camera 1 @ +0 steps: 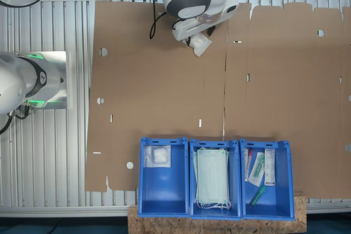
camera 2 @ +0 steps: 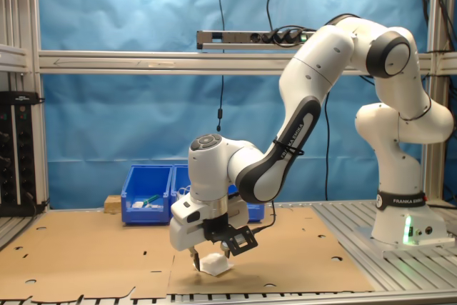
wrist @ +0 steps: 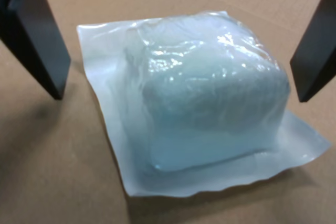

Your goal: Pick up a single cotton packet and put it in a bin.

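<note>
No writing is to be made out on the cotton packet [wrist: 205, 95]; in the wrist view its crinkled clear wrap is seen to be plain, with a flat sealed border spread around the puffy white block. Print is carried on the arm and its base in the second exterior view, and on the flat packets in one bin, but it is not read off here.

The hand [wrist: 176, 40] is held open. In the wrist view its two dark fingers [wrist: 37, 35] are seen on either side of the packet, apart from it, with cardboard showing between each finger and the wrap. Nothing is grasped. In the second exterior view the hand [camera 2: 211, 251] is lowered just above the packet [camera 2: 215, 265], which lies flat on the brown cardboard sheet [camera 2: 86, 248] covering the table [camera 2: 400, 280]. In the first exterior view the packet [camera 1: 201, 44] is partly covered by the hand and is found near the far edge of the cardboard, well apart from the bins.

Three blue bins are set in a row at the near edge in the first exterior view. In the first bin [camera 1: 163, 201] another small white packet [camera 1: 158, 157] is laid. The middle bin [camera 1: 215, 212] is loaded with pale-green face masks [camera 1: 213, 176]. In the third bin [camera 1: 285, 190] several flat packets [camera 1: 262, 168] and a green item are kept.
</note>
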